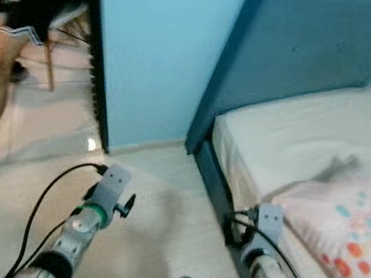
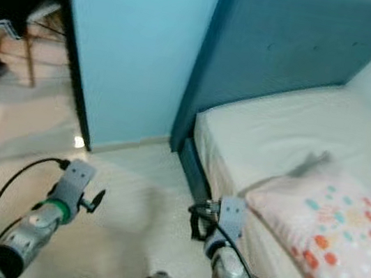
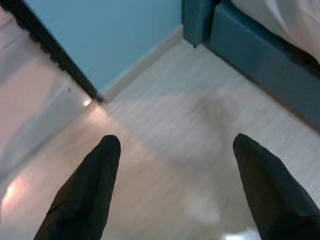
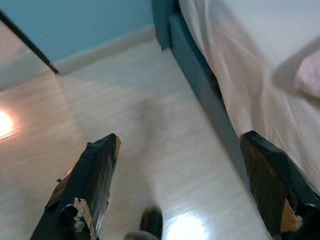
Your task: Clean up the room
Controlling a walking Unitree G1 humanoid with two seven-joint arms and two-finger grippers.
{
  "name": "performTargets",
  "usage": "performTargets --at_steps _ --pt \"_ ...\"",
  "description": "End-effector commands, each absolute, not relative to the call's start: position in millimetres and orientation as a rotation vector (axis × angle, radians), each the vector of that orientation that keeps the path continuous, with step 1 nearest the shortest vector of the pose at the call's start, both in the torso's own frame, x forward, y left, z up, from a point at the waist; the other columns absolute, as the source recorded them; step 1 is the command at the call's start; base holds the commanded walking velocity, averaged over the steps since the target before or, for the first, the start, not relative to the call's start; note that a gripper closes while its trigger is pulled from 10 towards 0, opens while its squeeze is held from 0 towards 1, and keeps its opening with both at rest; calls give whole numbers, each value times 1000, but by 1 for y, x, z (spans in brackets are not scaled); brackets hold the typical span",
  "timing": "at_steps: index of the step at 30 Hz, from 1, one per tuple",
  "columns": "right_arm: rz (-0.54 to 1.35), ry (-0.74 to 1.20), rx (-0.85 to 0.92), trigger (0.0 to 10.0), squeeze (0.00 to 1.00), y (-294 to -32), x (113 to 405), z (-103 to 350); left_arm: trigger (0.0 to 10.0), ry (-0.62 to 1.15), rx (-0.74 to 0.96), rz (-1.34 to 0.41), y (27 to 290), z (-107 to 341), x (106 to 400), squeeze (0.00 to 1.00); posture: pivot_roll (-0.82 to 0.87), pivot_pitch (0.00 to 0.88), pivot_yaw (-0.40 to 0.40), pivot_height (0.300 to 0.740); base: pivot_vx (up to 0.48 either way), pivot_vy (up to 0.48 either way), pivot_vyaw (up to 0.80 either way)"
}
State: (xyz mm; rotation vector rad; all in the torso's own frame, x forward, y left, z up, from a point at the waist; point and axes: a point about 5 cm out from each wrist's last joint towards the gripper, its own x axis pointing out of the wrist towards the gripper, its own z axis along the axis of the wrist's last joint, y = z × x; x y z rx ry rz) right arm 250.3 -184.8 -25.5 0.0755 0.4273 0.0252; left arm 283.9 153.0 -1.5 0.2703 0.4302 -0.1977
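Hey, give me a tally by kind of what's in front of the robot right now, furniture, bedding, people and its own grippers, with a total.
Beds: 1, the bed with a blue frame
Pillows: 1, the dotted pillow
Chairs: 1, the chair
People: 1, the seated person
Grippers: 2, left gripper and right gripper, both open over the floor
Total: 6

A pale, glossy wood-look floor (image 1: 162, 199) runs from the light blue wall (image 1: 160, 50) along the side of a bed with a dark blue frame (image 1: 217, 186). On the frame lies a mattress under a white sheet (image 1: 307, 130), whose edge hangs down over the side rail. A white pillow with pink, orange and teal spots (image 1: 347, 232) lies on the sheet near the bed's floor-side edge, a shadow behind it.
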Motion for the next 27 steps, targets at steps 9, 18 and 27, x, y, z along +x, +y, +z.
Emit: performTargets --at_steps 9,18,27 --pt "-10 444 71 10000 0 -195 246 -28 10000 417 262 -247 140 0 285 0 5 47 -13 721 469 0 -756" --pt "-11 442 66 10000 0 -194 246 -28 10000 415 247 -283 136 0 285 0 6 49 -10 721 347 0 -724" --pt "-6 447 63 10000 0 -194 246 -28 10000 366 227 -359 126 5 285 0 6 49 -10 721 0 0 -76"
